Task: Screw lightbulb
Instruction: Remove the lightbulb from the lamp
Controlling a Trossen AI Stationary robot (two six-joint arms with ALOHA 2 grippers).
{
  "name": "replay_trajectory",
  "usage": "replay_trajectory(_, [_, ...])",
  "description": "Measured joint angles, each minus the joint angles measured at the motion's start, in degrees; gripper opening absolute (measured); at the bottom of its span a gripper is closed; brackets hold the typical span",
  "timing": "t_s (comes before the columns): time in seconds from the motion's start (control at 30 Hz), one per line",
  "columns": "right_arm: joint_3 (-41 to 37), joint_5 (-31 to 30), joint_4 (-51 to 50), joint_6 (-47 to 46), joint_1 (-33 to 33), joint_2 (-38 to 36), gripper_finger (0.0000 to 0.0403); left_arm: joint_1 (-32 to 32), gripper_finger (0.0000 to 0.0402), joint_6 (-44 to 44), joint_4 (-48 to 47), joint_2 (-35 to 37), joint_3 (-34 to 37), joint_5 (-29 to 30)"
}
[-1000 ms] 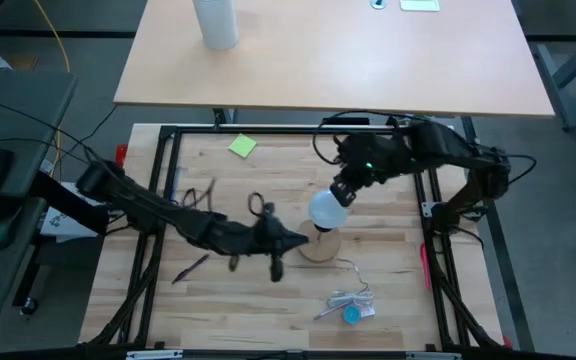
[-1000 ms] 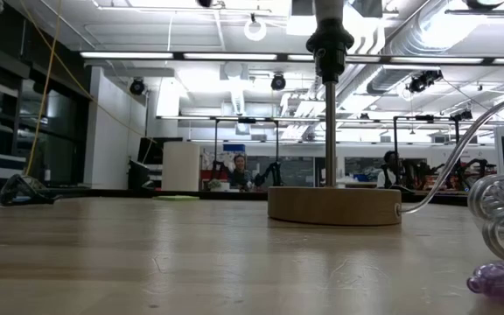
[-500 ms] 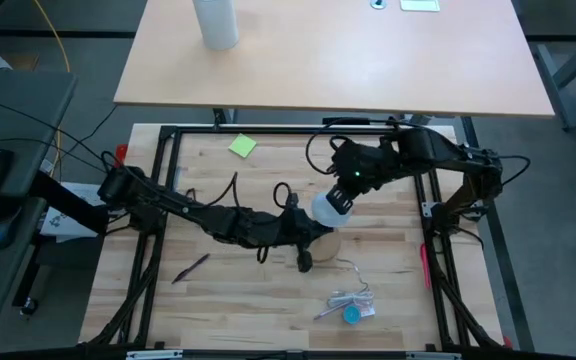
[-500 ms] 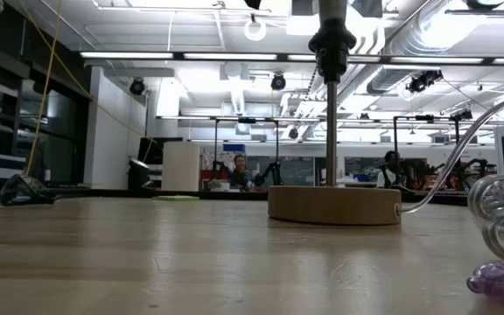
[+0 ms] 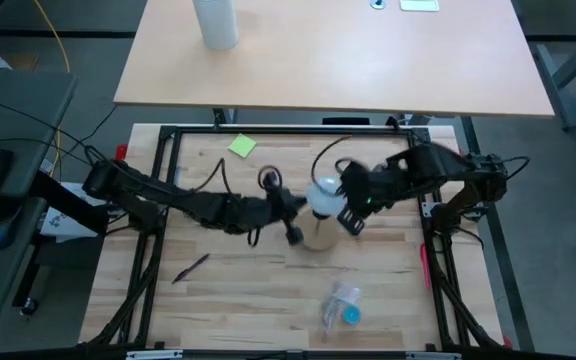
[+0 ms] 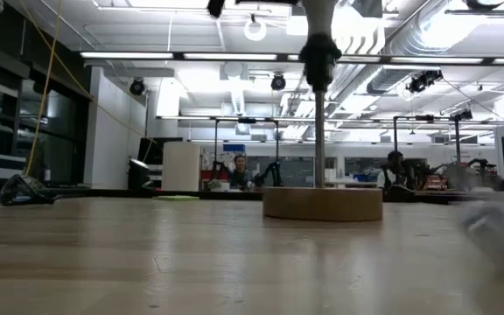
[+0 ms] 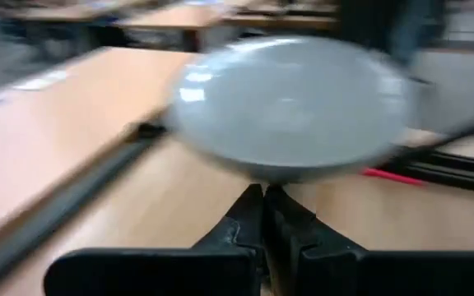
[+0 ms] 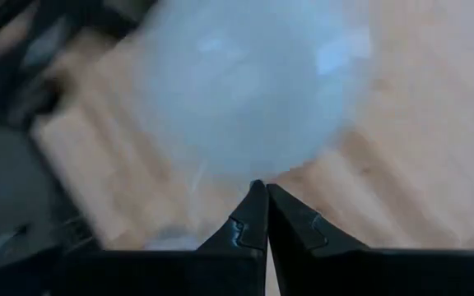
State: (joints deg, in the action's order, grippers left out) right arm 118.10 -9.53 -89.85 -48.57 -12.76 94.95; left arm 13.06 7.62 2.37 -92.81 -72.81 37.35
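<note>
The bulb (image 5: pixel 323 195) is sitting atop the wooden base (image 5: pixel 317 236) mid-table, with the left gripper (image 5: pixel 298 207) and right gripper (image 5: pixel 345 203) both clenched empty, pressing close against its opposite sides.

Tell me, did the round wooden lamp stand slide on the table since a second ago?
Yes. In the low view the wooden lamp stand has slid a little to the picture's left, judged against the white cabinet in the room behind.
</note>
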Motion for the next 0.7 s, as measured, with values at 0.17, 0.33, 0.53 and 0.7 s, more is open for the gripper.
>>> replay_trajectory(0.17, [-0.26,1.76,1.03,-1.15,-2.35,0.38,0.0,-2.44,0.0,0.75,-2.65,5.17,5.76,3.92])
replay_trajectory(0.33, [-0.22,-0.21,0.24,-3.27,-5.09,-0.43,0.0,-4.8,0.0,6.27,-3.88,11.99,14.54,3.51])
replay_trajectory(0.53, [-0.02,-1.51,1.66,-4.03,-6.68,-4.4,0.0,-5.14,0.0,15.14,5.36,12.34,23.94,-5.46])
replay_trajectory(0.7, [-0.11,-4.31,5.03,-3.24,-6.64,-5.76,0.0,-2.07,0.0,21.04,12.66,3.85,25.02,-9.0])
